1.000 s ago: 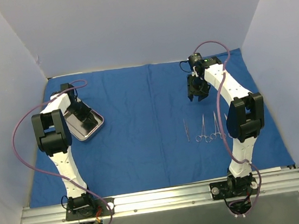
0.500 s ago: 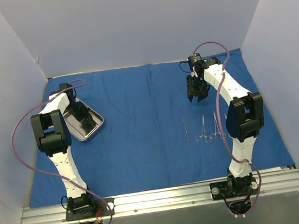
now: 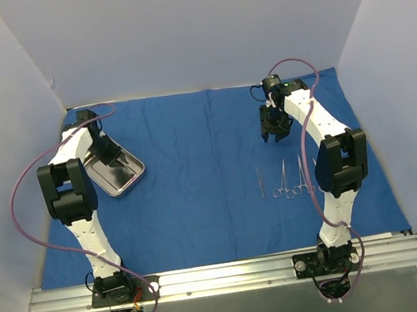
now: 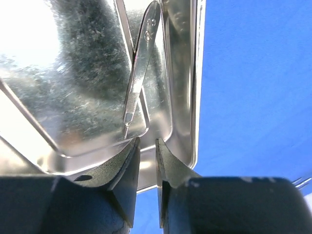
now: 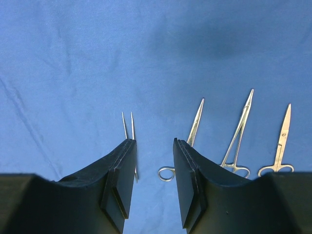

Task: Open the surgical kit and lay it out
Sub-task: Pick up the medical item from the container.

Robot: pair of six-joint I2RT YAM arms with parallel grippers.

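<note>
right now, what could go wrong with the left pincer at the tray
1. The left pincer is barely open, and the thin steel handle lies flat just ahead; closing could miss or flick it.
2. It sits at the tray corner; a push could slide the tray on the cloth.

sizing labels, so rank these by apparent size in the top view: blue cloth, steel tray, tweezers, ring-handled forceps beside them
1. blue cloth
2. steel tray
3. tweezers and ring-handled forceps: look about alike, no ranking
</note>
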